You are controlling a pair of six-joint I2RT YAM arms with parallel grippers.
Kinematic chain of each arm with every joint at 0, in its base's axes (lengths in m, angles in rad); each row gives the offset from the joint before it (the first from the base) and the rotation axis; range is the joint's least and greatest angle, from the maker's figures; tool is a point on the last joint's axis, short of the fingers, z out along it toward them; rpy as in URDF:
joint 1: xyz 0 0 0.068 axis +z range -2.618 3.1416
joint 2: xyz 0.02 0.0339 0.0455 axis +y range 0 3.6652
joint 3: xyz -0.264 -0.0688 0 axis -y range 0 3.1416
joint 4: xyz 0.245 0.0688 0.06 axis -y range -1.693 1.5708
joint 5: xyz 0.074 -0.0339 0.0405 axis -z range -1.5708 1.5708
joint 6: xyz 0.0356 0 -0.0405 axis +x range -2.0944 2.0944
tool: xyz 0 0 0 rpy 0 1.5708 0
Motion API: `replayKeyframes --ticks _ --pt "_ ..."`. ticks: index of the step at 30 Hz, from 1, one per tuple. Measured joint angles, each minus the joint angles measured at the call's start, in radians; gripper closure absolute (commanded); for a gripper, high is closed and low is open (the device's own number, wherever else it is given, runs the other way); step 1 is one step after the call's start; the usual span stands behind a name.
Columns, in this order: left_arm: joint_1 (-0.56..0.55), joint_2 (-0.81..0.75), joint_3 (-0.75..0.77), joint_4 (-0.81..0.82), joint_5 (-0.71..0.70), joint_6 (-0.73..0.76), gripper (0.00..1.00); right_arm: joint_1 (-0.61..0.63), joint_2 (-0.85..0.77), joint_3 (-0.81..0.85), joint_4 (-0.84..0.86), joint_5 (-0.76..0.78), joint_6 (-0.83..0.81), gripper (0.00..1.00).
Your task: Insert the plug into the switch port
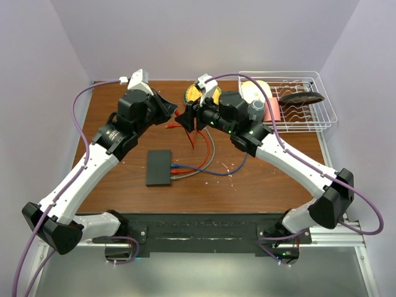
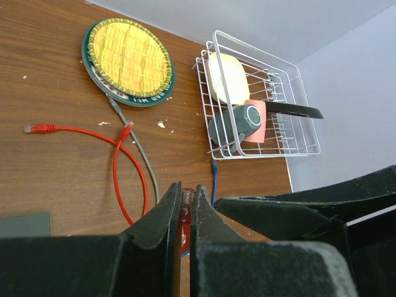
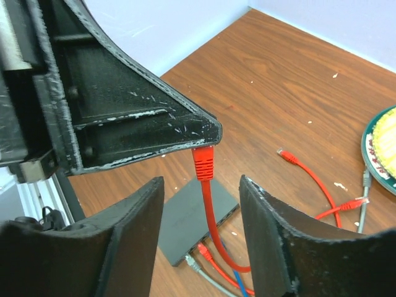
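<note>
**Top view.** The switch point(image 1: 159, 167) lies flat left of the centre of the brown surface point(image 1: 247, 185). Red, blue and grey cables point(image 1: 192, 168) are seated along its right edge. Both arms meet at the upper middle of the frame, well apart from the switch, and there the left jaws and right jaws nearly touch. A wire rack point(image 1: 291, 99) stands at upper right.

**Left wrist view.** The left jaws are closed on a red plug point(image 2: 184, 210) at lower centre, and only a sliver of it shows between them. A yellow dish point(image 2: 129, 62) sits at upper left, with a loose red cable point(image 2: 80, 130) below it.

**Right wrist view.** The plug point(image 3: 203, 162) hangs from the tip of the left jaws at centre. Its cable point(image 3: 210, 216) drops past the switch point(image 3: 182, 223) below. The right jaws stand open on either side of it, touching nothing.

**Risk.** If a handover is intended, the right jaws may pinch the cable rather than the plug body, leaving the plug free to tilt. If the left jaws release early, the plug would drop. A skewed plug would likely jam against the port rim.
</note>
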Motion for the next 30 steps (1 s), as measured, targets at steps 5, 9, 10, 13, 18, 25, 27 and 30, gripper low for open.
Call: replayKeyframes --ticks 5,9,10,13,18,25,27,30 --pt "0.000 0.000 0.000 0.000 0.002 -0.008 1.00 0.000 0.024 0.000 0.006 -0.010 0.004 0.53" --pt "0.000 0.000 -0.001 0.004 0.006 -0.008 1.00 0.000 0.030 0.000 0.006 -0.015 0.006 0.63" --pt "0.000 0.000 -0.002 0.004 0.008 -0.008 1.00 0.000 0.030 0.000 0.008 -0.019 0.008 0.68" --pt "0.000 0.000 -0.002 0.007 0.014 -0.008 1.00 0.000 0.030 0.000 0.013 -0.024 0.010 0.81" --pt "0.000 -0.001 -0.006 0.013 0.017 -0.007 1.00 -0.003 0.032 0.000 0.015 -0.023 0.014 1.00" --pt "-0.003 -0.006 -0.023 0.025 0.015 -0.005 0.00 0.000 0.037 0.000 0.008 -0.017 0.012 1.00" --pt "-0.004 -0.014 -0.033 0.029 0.001 -0.010 0.00 0.001 0.036 0.000 0.000 -0.001 0.003 1.00" --pt "-0.004 -0.034 -0.049 0.026 -0.034 -0.016 0.00 0.001 0.027 0.002 -0.038 0.034 -0.021 1.00"
